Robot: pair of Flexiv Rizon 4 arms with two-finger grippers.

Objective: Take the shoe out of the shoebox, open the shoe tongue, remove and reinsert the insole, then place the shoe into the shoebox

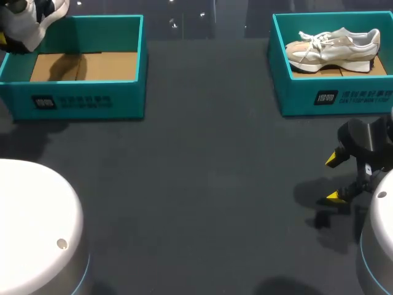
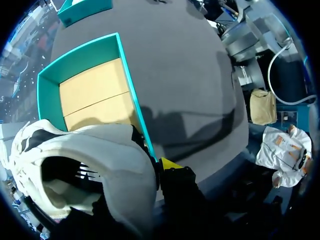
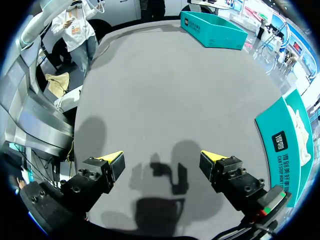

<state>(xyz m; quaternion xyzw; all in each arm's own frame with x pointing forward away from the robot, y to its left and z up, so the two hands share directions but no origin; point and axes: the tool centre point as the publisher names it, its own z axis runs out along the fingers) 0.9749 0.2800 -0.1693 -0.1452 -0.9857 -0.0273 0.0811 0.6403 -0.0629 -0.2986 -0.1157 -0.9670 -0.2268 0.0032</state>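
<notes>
A white shoe [image 1: 27, 18] hangs above the far left corner of the left teal shoebox [image 1: 80, 98], which holds nothing but its cardboard floor [image 2: 95, 95]. In the left wrist view this shoe [image 2: 100, 165] fills the space right at the camera. My left gripper [image 2: 156, 170] is shut on its upper edge, one yellow fingertip [image 2: 170, 162] outside and the other hidden by the shoe. A second white and beige shoe [image 1: 334, 48] lies in the right teal shoebox [image 1: 331, 95]. My right gripper [image 1: 333, 178] is held open and empty over the table in front of that box, also seen as the right gripper [image 3: 162, 160].
The dark grey table [image 1: 202, 184] stretches wide between the two boxes. Both white arm bases [image 1: 34, 227] stand at the near corners. In the right wrist view the right shoebox [image 3: 287, 140] is beside the gripper and the left shoebox [image 3: 215, 29] far ahead.
</notes>
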